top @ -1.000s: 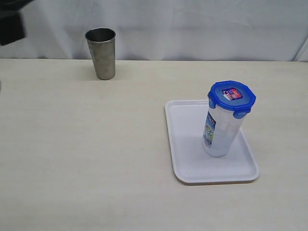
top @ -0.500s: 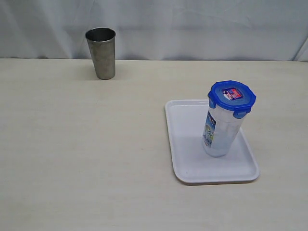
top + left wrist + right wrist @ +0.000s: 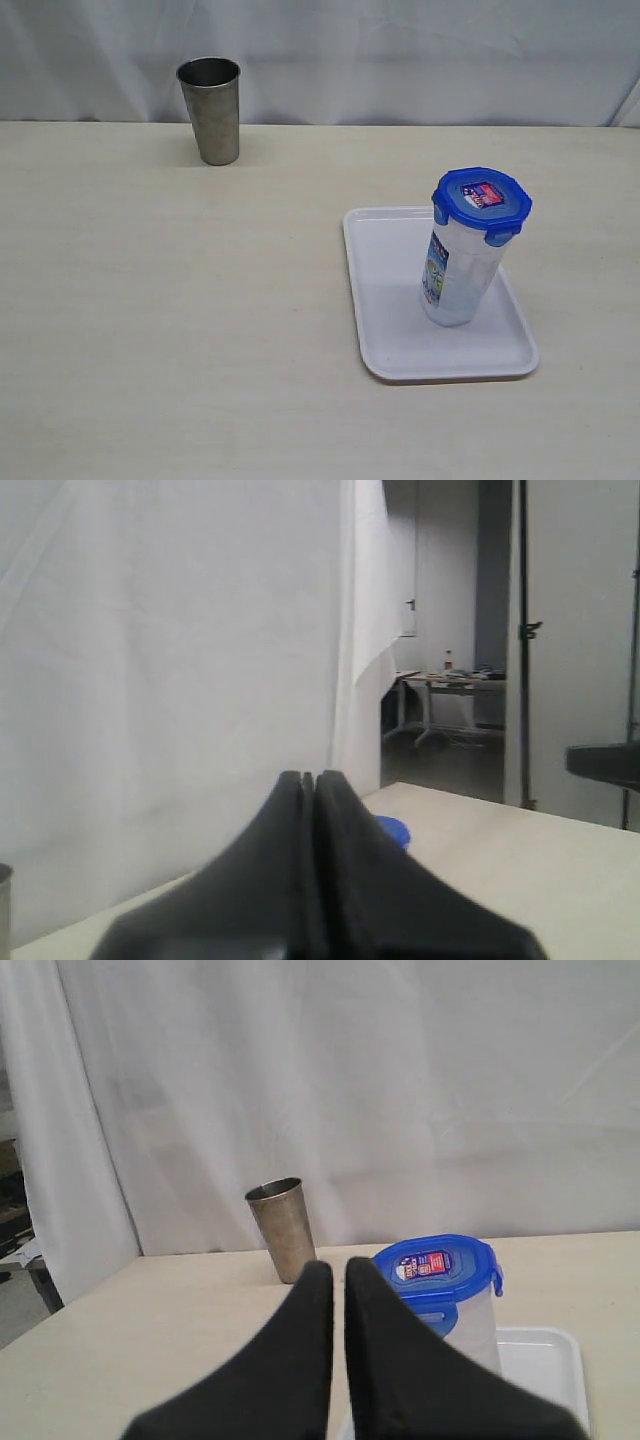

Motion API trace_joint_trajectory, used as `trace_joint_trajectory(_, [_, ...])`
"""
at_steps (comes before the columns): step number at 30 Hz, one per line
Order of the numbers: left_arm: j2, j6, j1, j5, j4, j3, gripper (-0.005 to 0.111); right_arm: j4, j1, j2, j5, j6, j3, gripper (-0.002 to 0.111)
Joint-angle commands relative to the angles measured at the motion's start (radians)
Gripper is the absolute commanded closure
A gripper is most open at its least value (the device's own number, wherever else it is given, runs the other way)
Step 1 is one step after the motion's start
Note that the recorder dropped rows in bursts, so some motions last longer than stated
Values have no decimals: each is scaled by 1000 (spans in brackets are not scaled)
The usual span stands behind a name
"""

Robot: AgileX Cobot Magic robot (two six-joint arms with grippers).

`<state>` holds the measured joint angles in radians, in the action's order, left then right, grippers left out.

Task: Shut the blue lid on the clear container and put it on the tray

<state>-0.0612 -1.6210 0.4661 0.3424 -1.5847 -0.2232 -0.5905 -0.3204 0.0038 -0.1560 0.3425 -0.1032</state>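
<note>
The task is judged to be essentially finished. The clear container [image 3: 456, 280] is seen standing upright on the tray [image 3: 385, 300], toward its right half and inside the raised rim, with the blue lid [image 3: 482, 203] seated squarely on top, sticker facing up. The flaps that can be seen are folded down against the rim; whether all four are snapped home cannot be told from these views. The tray lies flat on the counter [image 3: 180, 300], and the steel tumbler [image 3: 211, 110] is left well apart at the far left. Neither arm is found in the exterior view. The left pincer [image 3: 313, 778] is shown with its jaws pressed together and nothing between them, held above the counter. The right pincer [image 3: 338, 1268] is likewise drawn narrow and empty, pointed toward the lidded container but not touching it. Nothing more appears to be required, apart perhaps from confirming the latches.
</note>
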Motion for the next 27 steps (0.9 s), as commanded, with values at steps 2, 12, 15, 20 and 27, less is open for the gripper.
trace_joint_trajectory(2, [4, -8, -5, 117, 8, 2, 107, -4, 4, -4, 14, 8, 10, 104])
trace_joint_trajectory(12, [4, -8, -5, 143, 8, 2, 107, -4, 4, -4, 16, 8, 10, 104])
trace_joint_trajectory(15, [4, 37, -5, 118, 56, 2, 107, -4, 4, -4, 16, 8, 10, 104])
trace_joint_trajectory(20, [4, 602, -5, -81, 834, 60, 107, -4, 4, -4, 16, 8, 10, 104])
trace_joint_trajectory(27, [20, 1400, -107, -288, 1567, 175, 107, -4, 4, -4, 18, 8, 10, 104])
